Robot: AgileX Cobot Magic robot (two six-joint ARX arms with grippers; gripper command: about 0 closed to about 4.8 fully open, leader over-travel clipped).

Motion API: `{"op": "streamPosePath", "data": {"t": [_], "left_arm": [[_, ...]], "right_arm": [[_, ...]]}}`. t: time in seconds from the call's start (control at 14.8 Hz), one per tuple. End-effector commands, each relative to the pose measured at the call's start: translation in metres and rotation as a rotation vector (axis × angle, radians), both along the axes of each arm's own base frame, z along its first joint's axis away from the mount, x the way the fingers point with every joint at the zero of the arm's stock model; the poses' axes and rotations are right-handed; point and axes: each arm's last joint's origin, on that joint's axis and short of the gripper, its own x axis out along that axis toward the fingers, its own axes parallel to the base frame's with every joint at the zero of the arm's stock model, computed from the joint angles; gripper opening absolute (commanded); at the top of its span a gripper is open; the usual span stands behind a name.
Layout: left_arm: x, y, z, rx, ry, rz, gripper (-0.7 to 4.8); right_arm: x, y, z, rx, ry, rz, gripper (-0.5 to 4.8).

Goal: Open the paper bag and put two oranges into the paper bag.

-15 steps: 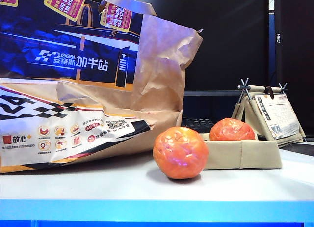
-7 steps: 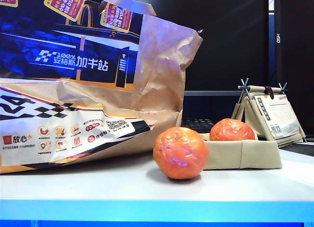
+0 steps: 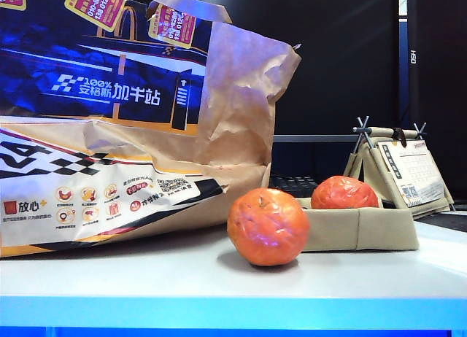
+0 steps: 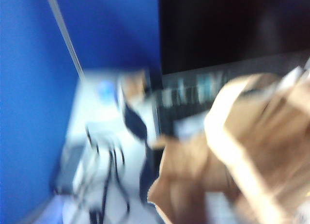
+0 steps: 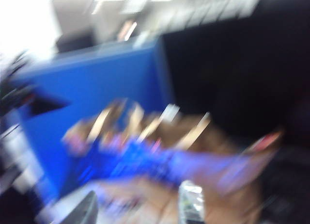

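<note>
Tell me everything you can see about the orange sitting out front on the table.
The front orange is round, glossy and orange-red, with dimpled, faceted-looking skin and a small dark dent at its top. It rests on the white table, casting a soft shadow under it. The paper bag lies behind it to the left, and the beige fabric tray sits just behind to the right; whether it touches either cannot be told. No hand is near it in the exterior view.
</note>
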Motion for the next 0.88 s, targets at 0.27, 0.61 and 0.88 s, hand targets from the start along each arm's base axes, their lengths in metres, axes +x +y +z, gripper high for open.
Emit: {"op": "streamPosePath", "data": {"t": [0.27, 0.61, 0.88], "left_arm": [[0.058, 0.001, -0.061, 0.075, 0.506, -0.010, 4.08], [0.070, 0.001, -0.063, 0.070, 0.477, -0.011, 3.79], [0.069, 0.001, -0.064, 0.069, 0.492, -0.011, 1.00]], "right_arm": [[0.050, 0.025, -0.046, -0.097, 0.484, 0.130, 2.58], [0.078, 0.113, -0.082, -0.313, 0.537, 0.140, 2.57], [0.100, 0.145, -0.122, -0.464, 0.618, -0.040, 2.82]]}}
